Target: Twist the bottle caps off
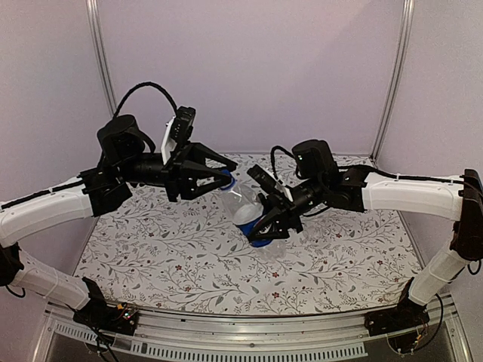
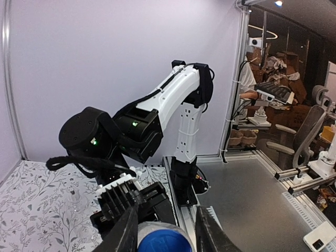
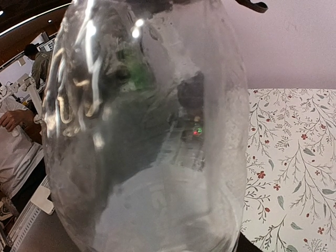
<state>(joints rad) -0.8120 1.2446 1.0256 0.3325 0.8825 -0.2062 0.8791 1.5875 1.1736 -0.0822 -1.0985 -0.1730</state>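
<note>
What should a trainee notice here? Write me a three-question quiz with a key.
1. True or false: the bottle stands upright.
2. Which gripper holds the bottle's body? A left; B right; C neither.
3. Fill in: the cap between the left gripper's fingers is ___ in colour.
Key: 1 false, it is tilted; 2 B, the right gripper; 3 blue.
</note>
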